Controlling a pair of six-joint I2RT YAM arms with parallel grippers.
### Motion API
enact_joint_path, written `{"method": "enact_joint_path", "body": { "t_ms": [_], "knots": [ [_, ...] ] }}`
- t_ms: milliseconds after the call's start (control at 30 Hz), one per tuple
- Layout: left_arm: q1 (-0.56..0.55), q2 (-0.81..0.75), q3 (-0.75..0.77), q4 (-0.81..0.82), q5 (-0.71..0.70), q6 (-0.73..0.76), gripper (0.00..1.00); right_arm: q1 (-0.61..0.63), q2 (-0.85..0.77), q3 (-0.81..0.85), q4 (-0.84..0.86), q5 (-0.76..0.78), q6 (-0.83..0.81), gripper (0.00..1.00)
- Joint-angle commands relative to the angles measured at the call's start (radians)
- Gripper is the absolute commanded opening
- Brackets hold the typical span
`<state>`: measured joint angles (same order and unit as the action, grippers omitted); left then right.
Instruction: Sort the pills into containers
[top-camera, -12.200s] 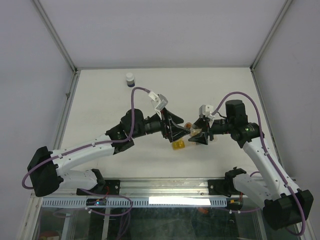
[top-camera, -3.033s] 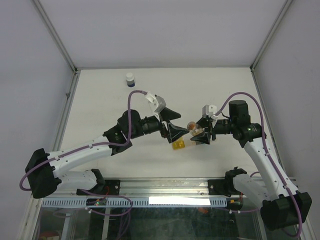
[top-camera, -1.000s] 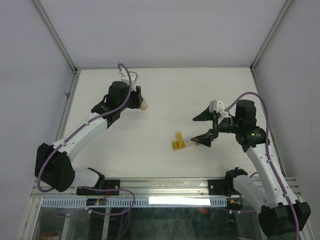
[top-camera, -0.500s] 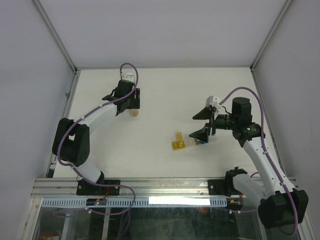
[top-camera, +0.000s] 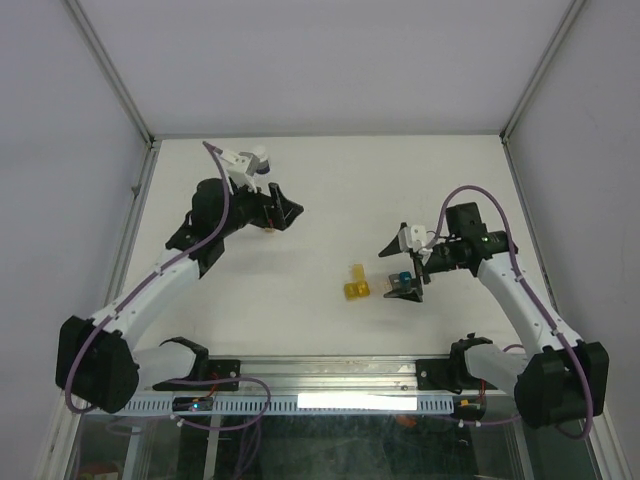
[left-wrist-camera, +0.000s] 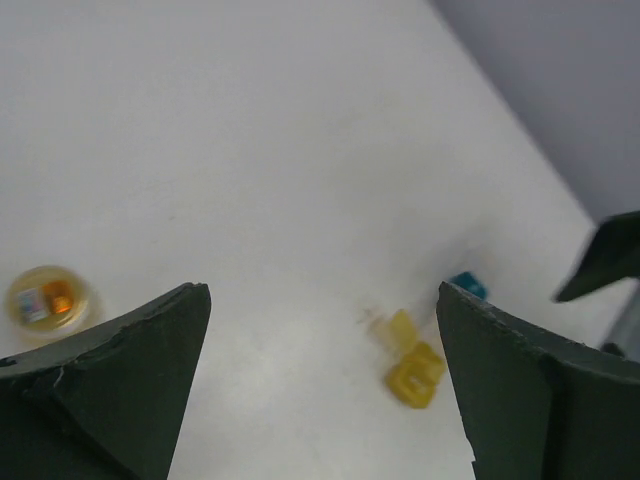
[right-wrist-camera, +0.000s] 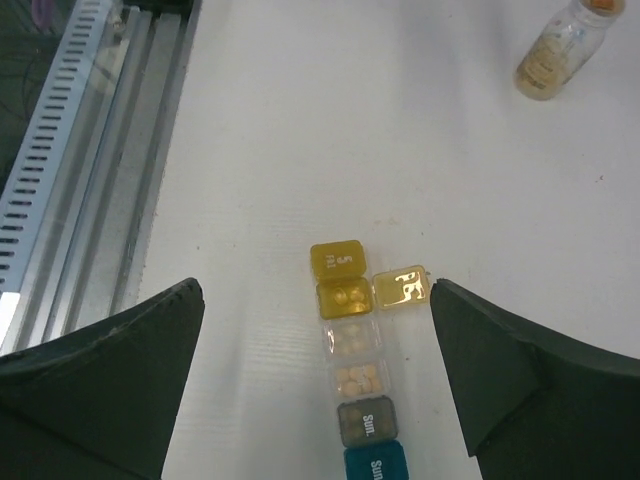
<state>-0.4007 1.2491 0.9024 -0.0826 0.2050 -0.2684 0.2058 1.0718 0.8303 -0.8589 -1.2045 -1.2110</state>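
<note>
Right hand, spread wide and holding nothing, hangs directly over the containers, so it is by far the nearer of the two. The left hand, also wide and empty, sits well apart toward 10 o'clock on the desk in the top view. The containers form one straight row near the desk's front middle. In the right wrist view the row's long axis runs 12 to 6 between the two fingers, with a closed yellow box at the 12 end, another, lid flipped open, next to it, and the teal box at the 6 end, closest to the wrist. A closing stroke would, I judge, cross the row's short side. The pill bottle stands far off at 1 o'clock from that hand but just beside the left one, so fetching looks like the left arm's job. Pills show in the open yellow box and two clear ones.
</note>
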Motion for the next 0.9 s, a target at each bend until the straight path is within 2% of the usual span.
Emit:
{"method": "enact_joint_path", "body": {
  "t_ms": [0,133,200,267,433,600,733,867],
  "knots": [
    [-0.044,-0.094,-0.178,0.485,0.369,-0.233,0.99,0.000,0.065,-0.002,-0.185,0.051,-0.423,0.98],
    [-0.169,-0.031,-0.188,0.460,0.270,-0.258,0.96,-0.002,0.113,-0.041,-0.094,0.160,-0.444,0.95],
    [-0.225,0.015,-0.174,0.412,0.167,-0.246,0.90,0.000,0.127,-0.067,-0.018,0.218,-0.431,0.93],
    [-0.247,0.069,-0.161,0.375,0.124,-0.251,0.86,0.005,0.146,-0.087,0.067,0.261,-0.372,0.92],
    [-0.249,0.187,-0.162,0.398,0.145,-0.307,0.65,0.042,0.226,-0.119,0.201,0.356,-0.299,0.88],
    [-0.249,0.330,-0.145,0.439,0.190,-0.357,0.56,0.058,0.278,-0.121,0.283,0.422,-0.224,0.85],
    [-0.250,0.437,-0.075,0.397,0.206,-0.381,0.50,0.062,0.312,-0.126,0.301,0.434,-0.214,0.84],
    [-0.258,0.486,-0.040,0.362,0.159,-0.386,0.41,0.070,0.352,-0.121,0.295,0.451,-0.209,0.79]
  ]
}}
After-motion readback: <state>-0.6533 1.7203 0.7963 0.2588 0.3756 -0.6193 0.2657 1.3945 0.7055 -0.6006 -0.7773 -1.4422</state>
